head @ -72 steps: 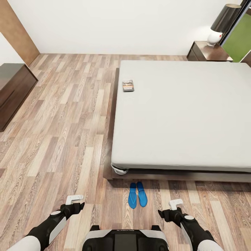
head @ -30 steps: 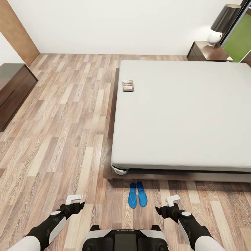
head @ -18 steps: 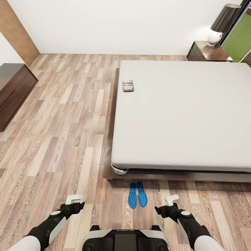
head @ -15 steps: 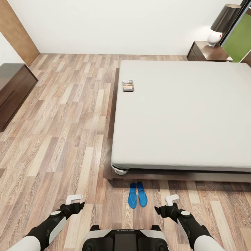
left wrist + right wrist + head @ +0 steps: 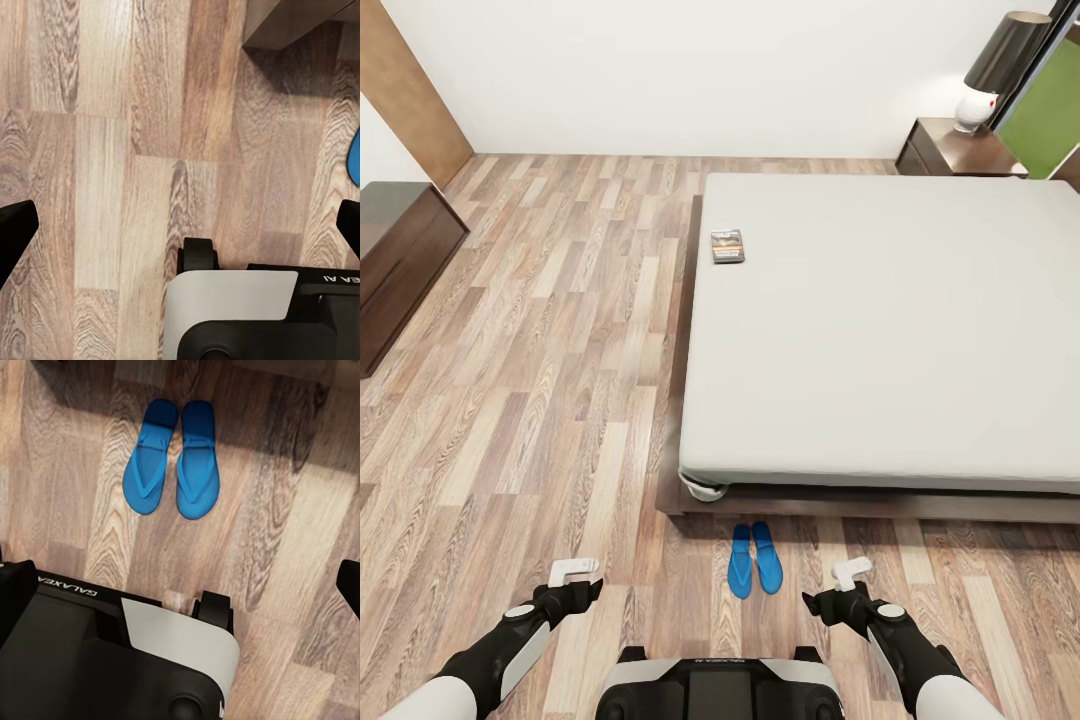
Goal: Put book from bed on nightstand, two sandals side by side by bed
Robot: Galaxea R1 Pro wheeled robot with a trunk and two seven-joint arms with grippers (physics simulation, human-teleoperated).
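Lying flat near the left edge of the bed (image 5: 880,330), toward its far foot corner, the book (image 5: 728,246) is untouched on the light mattress, well apart from the nightstand (image 5: 950,150) with its black-shaded lamp (image 5: 1000,65) at the far right corner of the room. On the wooden floor (image 5: 540,380), just off the near long side of the bed, the two sandals (image 5: 753,559) lie close together and roughly parallel, heels toward the frame; the right wrist view shows them (image 5: 171,457) with their inner edges nearly touching. Over the last couple of seconds the only change is small: the right hand (image 5: 850,572) has drifted inward toward the sandals and slightly forward, while the left hand (image 5: 574,571), the camera and every object have stayed put. I read this as either a final check of the sandals or the start of a small correction to them, with the book still to be moved. Both hands hold nothing; the wrist views show each pair of dark fingertips (image 5: 15,232) standing wide apart at the frame edges, so both are fully spread. No container is involved here; the nightstand top carries only the lamp, and a long dark cabinet (image 5: 400,260) stands against the left wall.
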